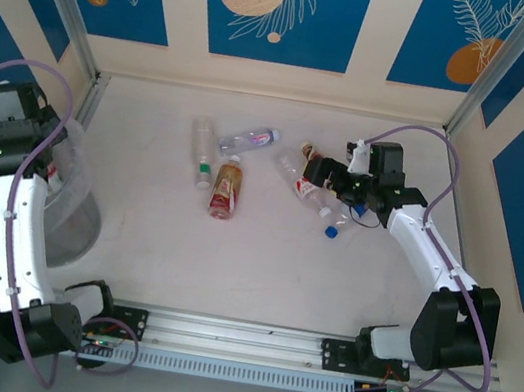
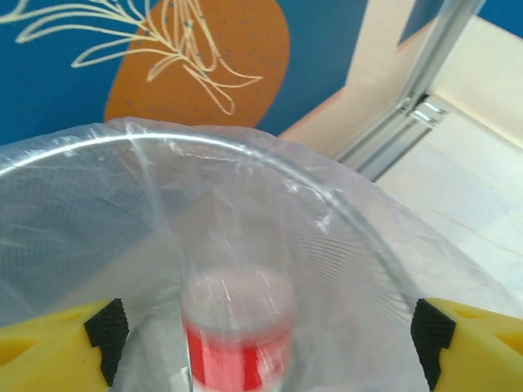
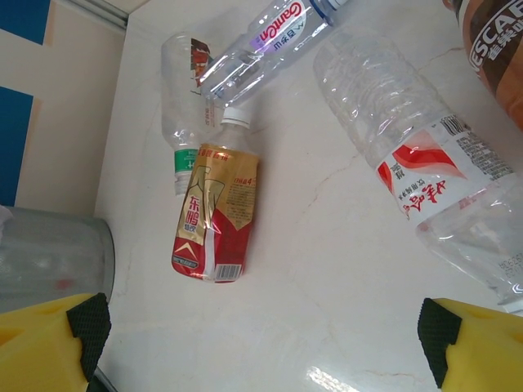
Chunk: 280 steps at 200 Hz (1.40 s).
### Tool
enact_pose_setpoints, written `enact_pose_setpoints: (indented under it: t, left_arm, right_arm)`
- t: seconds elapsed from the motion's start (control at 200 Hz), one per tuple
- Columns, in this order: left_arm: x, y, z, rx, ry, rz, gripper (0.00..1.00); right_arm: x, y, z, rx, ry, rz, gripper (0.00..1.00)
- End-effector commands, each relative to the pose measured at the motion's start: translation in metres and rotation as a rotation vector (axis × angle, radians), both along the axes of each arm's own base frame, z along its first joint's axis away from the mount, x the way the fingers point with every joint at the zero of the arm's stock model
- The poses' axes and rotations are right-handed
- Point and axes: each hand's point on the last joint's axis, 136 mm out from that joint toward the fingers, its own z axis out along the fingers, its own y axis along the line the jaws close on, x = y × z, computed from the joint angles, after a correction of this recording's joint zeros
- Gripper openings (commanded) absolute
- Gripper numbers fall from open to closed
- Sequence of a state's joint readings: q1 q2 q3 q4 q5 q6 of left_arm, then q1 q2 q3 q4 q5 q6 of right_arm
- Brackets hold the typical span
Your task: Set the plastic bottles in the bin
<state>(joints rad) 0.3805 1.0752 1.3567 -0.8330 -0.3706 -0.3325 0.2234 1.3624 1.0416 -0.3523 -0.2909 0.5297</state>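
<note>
The left end effector (image 2: 268, 333) hangs over the bin (image 2: 163, 143), released, its fingers (image 2: 49, 347) spread wide. A blurred red-labelled bottle (image 2: 237, 327) lies below and between them inside the bag-lined bin, touching neither finger. The right end effector (image 3: 265, 333) is also released and holds nothing above the surface (image 3: 327, 278); ahead to its left lies a gold-and-red bottle (image 3: 214, 216), ahead to its right a clear bottle (image 3: 425, 171), and beyond these a green-labelled bottle (image 3: 181, 106) and a purple-lettered bottle (image 3: 265, 45).

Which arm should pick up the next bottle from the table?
The right. Its open right hand hangs just above the bottles lying on the table, while the left hand is off to the side over the bin.
</note>
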Motion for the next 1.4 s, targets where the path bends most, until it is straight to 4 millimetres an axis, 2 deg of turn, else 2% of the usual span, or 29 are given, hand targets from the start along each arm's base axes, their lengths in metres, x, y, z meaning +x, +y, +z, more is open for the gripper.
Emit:
enact_pose_setpoints:
  t: [0.0, 0.17, 0.215, 0.385, 0.56, 0.755, 0.85, 1.025, 1.135, 1.395]
  left_arm:
    - [0.007, -0.021, 0.025, -0.101, -0.126, -0.078, 0.92]
    - [0.029, -0.07, 0.041, -0.249, -0.215, -0.28, 0.95]
    - [0.033, -0.085, 0.045, -0.253, -0.223, -0.331, 0.99]
    - [0.045, -0.14, 0.056, -0.205, -0.218, -0.5, 0.99]
    - [0.065, -0.203, 0.045, -0.26, -0.223, -0.704, 0.99]
    - [0.085, -0.28, 0.007, -0.229, -0.111, -0.888, 0.99]
    - [0.095, -0.306, -0.018, -0.2, -0.032, -0.913, 0.99]
    - [0.11, -0.341, -0.074, -0.259, 0.131, -0.944, 0.99]
    - [0.114, -0.352, -0.106, -0.299, 0.219, -0.943, 0.99]
    - [0.117, -0.378, -0.151, -0.157, 0.415, -0.965, 0.99]
  right_arm:
    - [-0.003, -0.001, 0.003, -0.012, -0.02, 0.007, 0.99]
    - [-0.003, 0.0, 0.001, -0.004, -0.016, -0.003, 0.99]
    - [-0.002, -0.001, 0.001, -0.005, -0.017, -0.01, 0.99]
    - [0.0, -0.004, 0.001, -0.015, -0.018, -0.041, 0.99]
    - [0.005, -0.011, 0.001, -0.005, -0.014, -0.109, 0.99]
    - [0.006, -0.016, 0.002, 0.044, -0.013, -0.194, 0.99]
    - [0.005, -0.024, -0.002, 0.047, 0.002, -0.257, 0.99]
    - [0.0, -0.044, -0.008, 0.023, 0.013, -0.387, 0.99]
    - [-0.007, -0.054, -0.011, -0.007, 0.011, -0.425, 0.99]
    - [-0.017, -0.067, -0.024, -0.077, 0.038, -0.459, 0.99]
